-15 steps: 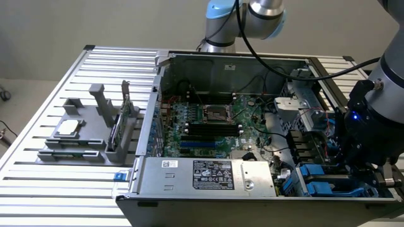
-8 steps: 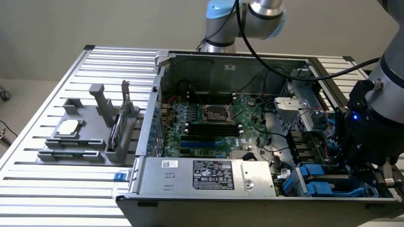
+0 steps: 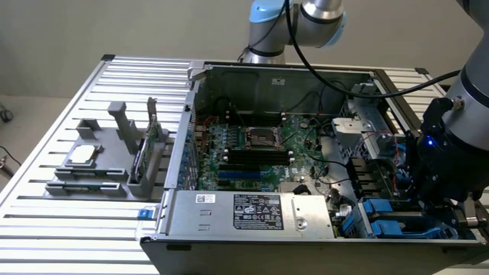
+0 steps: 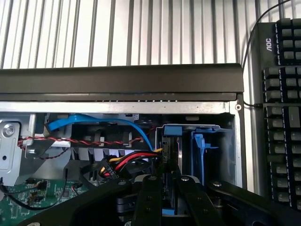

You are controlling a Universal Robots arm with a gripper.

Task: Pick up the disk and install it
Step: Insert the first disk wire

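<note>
A black robot gripper [image 4: 163, 188] reached down into the drive-bay corner of an open desktop computer case [image 3: 275, 74], at the exterior view's lower right. Its two fingers [image 4: 146, 200] stood narrow, close together around a thin dark upright edge, apparently the silver-grey hard disk in its blue plastic carrier frame [image 4: 170, 141], standing on edge in the blue drive cage [image 4: 202, 146]; whether the fingers actually clamped it could not be told. A blue cable [image 4: 94, 121] and red, yellow and black wires [image 4: 129, 160] ran just beside the bay. The case lay on a ribbed silver metal bench [image 3: 46, 143], near a grey plastic holder [image 3: 107, 160] carrying a small square chip and a thin green card. A black keyboard [image 4: 282, 108] lay beside the case.
</note>
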